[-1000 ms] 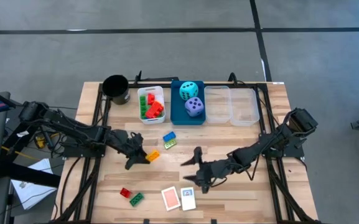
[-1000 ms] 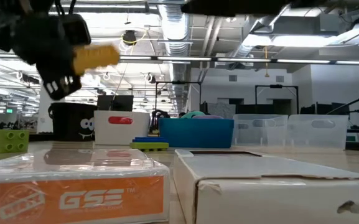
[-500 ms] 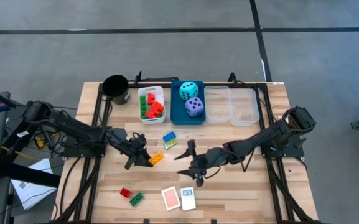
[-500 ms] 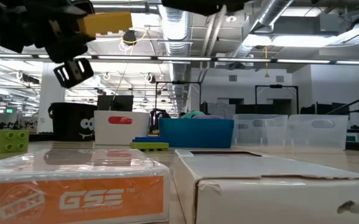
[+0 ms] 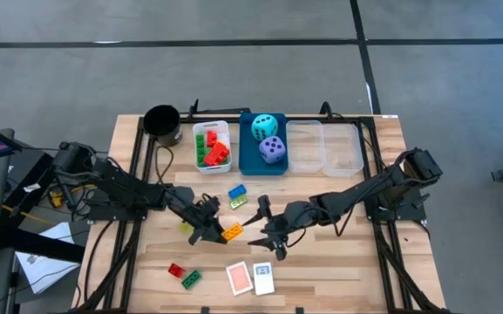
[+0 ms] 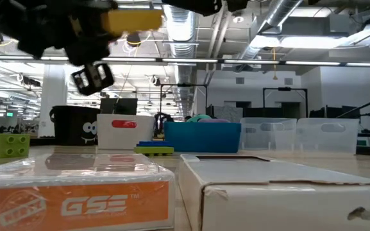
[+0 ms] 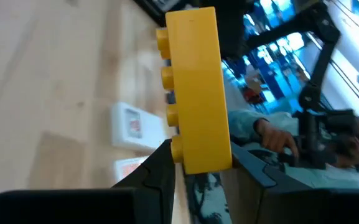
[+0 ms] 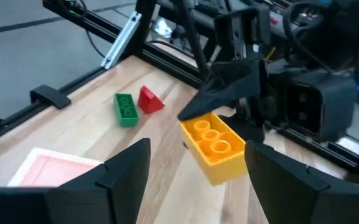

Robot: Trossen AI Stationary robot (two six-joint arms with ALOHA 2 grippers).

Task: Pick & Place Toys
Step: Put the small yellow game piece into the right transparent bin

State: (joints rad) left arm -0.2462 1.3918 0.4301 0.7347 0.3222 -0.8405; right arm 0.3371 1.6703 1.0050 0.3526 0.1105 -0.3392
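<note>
A yellow-orange brick (image 5: 232, 232) hangs above the table's middle, with my left gripper (image 5: 218, 230) shut on it; the low view shows the brick (image 6: 133, 19) high off the table. My right gripper (image 5: 260, 228) is open just right of the brick, its fingers (image 8: 126, 168) wide apart and the brick (image 8: 213, 146) ahead of them, untouched. A blue brick (image 5: 237, 191) and a green-yellow brick (image 5: 238, 201) lie on the table beyond. A red brick (image 5: 175, 269), a green brick (image 5: 192, 278) and two cards (image 5: 249, 277) lie near the front edge. My left gripper pinches one end of the brick (image 7: 201, 158) between its two fingers, one on the studded face and one on the opposite face. The fingers come nearly level from the table's left. The rest of the brick sticks out past the fingertips, lifted clear of the table.
Along the far edge stand a black cup (image 5: 162, 125), a white bin (image 5: 211, 161) with red and green bricks, a blue bin (image 5: 249, 161) with a cyan and a purple die, and two clear bins (image 5: 323, 146). Bare wood lies at the front right.
My left gripper has carried the brick toward the table's right and a little toward the near edge, turning at the wrist; the brick has stayed clear of the table. My right gripper has swung toward the left, closer to the brick, and stays open.
</note>
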